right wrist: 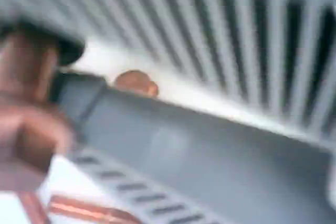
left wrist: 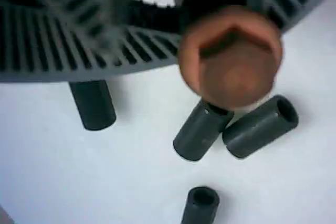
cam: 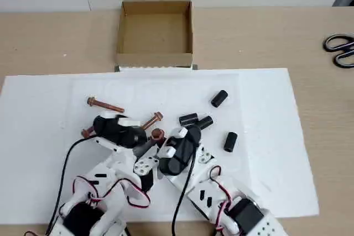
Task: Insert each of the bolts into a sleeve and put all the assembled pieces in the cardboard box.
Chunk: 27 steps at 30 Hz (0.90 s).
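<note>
The cardboard box [cam: 155,59] at the far side of the table has nothing inside, so I judge the task is only at its beginning, with no assembled piece delivered. One copper bolt [left wrist: 231,59] seems pinched in the jaws of the left gripper [left wrist: 215,19] above the white sheet [cam: 265,164], its head turned toward four black sleeves [cam: 219,98] lying loose there, and three other bolts [cam: 105,104] lie beside the arms. The right gripper [cam: 187,134] is just beside the held bolt, but I cannot tell whether its jaws are spread or pressed together.
</note>
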### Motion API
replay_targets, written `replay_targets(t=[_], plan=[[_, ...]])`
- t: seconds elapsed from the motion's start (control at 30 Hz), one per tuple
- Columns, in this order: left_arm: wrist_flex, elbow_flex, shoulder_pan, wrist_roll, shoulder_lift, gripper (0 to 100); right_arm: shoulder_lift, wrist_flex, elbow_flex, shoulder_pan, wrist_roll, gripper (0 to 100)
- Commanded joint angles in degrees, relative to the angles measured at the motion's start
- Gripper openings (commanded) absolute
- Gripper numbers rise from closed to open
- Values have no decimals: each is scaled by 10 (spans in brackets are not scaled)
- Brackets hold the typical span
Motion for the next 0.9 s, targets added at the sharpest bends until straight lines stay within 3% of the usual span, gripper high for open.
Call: replay_targets(t=[0.0,0.27,0.57,0.77,0.87], plan=[[6,2,3,-3,-2,203,-7,-19,-39,1,4,3],[6,-1,-1,-28,-2,207,-7,-15,-38,1,4,3],[-1,-10,-89,-113,-1,207,-7,-15,-27,1,4,3],[-5,-27,-90,-109,-1,207,-7,-16,-25,1,4,3],[-2,-67,-89,-74,-1,207,-7,-15,-25,1,3,3]])
